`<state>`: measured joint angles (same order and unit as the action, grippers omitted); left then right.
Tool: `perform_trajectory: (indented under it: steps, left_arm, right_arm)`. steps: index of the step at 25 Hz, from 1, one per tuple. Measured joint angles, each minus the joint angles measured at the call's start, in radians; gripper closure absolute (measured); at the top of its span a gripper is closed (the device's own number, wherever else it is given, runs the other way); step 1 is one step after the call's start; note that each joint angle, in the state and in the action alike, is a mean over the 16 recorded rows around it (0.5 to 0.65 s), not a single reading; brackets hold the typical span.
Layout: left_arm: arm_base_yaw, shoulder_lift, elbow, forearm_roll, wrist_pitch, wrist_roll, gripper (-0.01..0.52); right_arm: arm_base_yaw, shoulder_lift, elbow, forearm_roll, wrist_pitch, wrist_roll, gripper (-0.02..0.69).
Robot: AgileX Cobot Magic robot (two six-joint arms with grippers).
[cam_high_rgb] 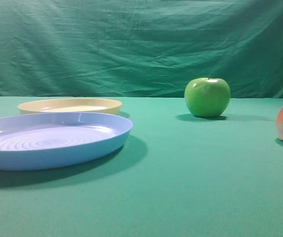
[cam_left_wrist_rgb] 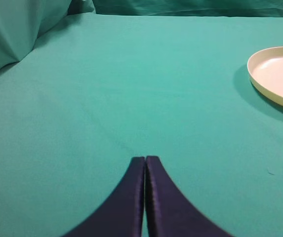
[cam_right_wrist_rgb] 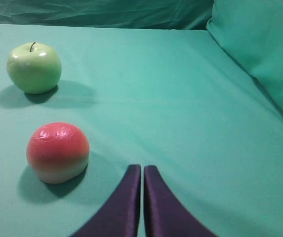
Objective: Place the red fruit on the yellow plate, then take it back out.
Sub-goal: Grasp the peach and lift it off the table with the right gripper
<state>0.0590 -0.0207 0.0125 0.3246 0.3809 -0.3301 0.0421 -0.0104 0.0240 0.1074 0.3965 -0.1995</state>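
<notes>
The roundish smooth fruit, red on top fading to pale peach-yellow below (cam_right_wrist_rgb: 58,152), sits upright on the green cloth-covered table (cam_high_rgb: 195,187), close to its right edge and cut off by the frame in the high view. The shallow round pale cream-yellow plastic plate with a low rim (cam_high_rgb: 70,105) lies flat and holds nothing, toward the table's far left, well apart from the fruit.

Left gripper (cam_left_wrist_rgb: 145,159): 2 dark navy-purple fingers, smooth, matte, curved, flaring wide at base, tapering to narrow tips. Right gripper (cam_right_wrist_rgb: 142,168): same shape, dark purple.
</notes>
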Motion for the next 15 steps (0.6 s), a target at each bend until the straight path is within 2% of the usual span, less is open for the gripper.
perform_trajectory:
  steps: [15]
  left_arm:
    - [0.0,0.0,0.0,0.0,0.0,0.0,0.514]
  right_arm:
    - [0.012,0.025,-0.041,0.0,0.017,0.0,0.665]
